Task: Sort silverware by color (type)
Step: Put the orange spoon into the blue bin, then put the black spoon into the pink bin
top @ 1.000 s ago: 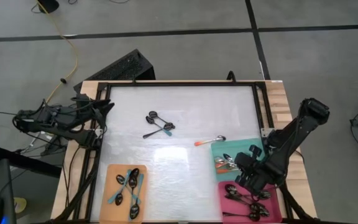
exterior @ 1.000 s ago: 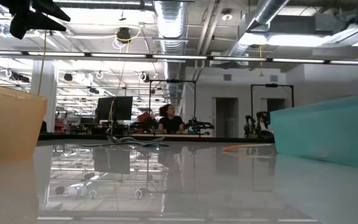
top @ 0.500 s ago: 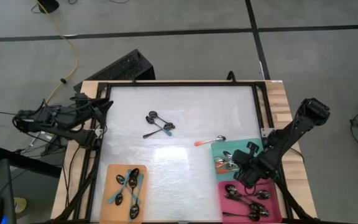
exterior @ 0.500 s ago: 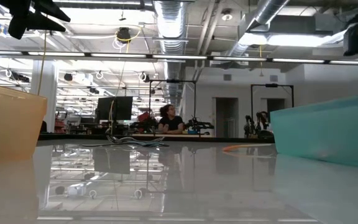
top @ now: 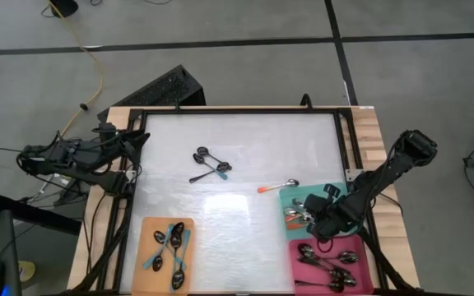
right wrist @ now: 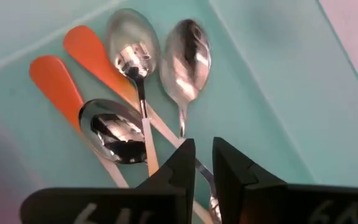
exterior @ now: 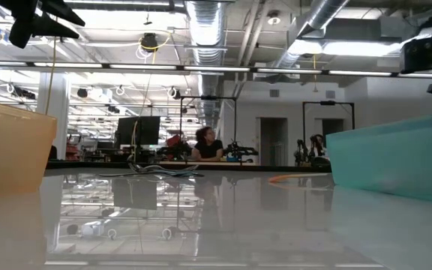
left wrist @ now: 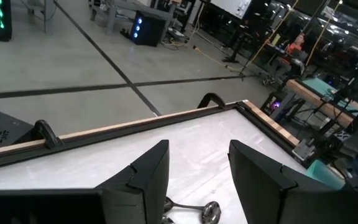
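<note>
On the white desk (top: 237, 156) three flat trays hold sorted silverware: the orange tray (top: 167, 255) at the near left carries the teal-handled spoons (top: 169, 247), the pink tray (top: 332, 265) at the near right carries dark metal spoons (top: 327, 265), and the teal tray (top: 303, 212) just beyond it carries orange-handled spoons (right wrist: 120, 102) lying with their shiny bowls crowded together. Out on the open desk a small cluster of dark spoons (top: 208, 164) rests near the middle, and a single orange-handled spoon (top: 278, 187) lies just beside the teal tray's far edge. The right gripper (top: 326, 215) hangs over the teal tray, its fingers (right wrist: 182, 165) parted by only a narrow gap, with nothing clearly held between them. A second ago it sat higher, over the border between the teal and pink trays; it has since drawn back over the teal one. The left gripper (left wrist: 197, 174) waits at the desk's left edge, fingers apart and empty, unmoved.
</note>
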Robot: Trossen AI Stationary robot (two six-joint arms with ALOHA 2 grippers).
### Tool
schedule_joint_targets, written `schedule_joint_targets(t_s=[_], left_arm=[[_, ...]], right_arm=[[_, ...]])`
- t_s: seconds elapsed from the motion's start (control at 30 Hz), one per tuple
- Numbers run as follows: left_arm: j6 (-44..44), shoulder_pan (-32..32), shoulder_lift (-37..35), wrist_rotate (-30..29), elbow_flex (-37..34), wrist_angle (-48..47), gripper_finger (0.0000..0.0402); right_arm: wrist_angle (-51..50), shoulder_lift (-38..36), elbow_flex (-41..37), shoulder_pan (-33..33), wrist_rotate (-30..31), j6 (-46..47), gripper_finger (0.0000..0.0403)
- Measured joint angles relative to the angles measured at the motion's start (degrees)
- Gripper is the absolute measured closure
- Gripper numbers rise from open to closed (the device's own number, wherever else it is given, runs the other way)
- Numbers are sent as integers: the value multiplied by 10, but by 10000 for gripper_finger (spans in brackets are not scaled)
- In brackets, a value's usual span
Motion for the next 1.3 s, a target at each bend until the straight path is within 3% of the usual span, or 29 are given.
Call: schedule_joint_targets(t_s=[0.3,0.67,0.9,1.0,1.17,1.3], left_arm=[[-27,0,0,0,0,-1,251],[-62,0,0,-3,0,-15,251],[-94,0,0,-5,0,-31,251],[-101,0,0,-7,0,-39,251],[-125,0,0,-9,0,-51,251],[-145,0,0,-8,0,-60,251]], right_arm=[[70,0,9,-11,16,-40,330],[128,0,126,-104,29,-350,329],[276,0,150,-195,44,-563,326],[341,7,151,-242,17,-631,311],[458,44,151,-318,-79,-698,262],[570,100,150,-359,-99,-720,224]])
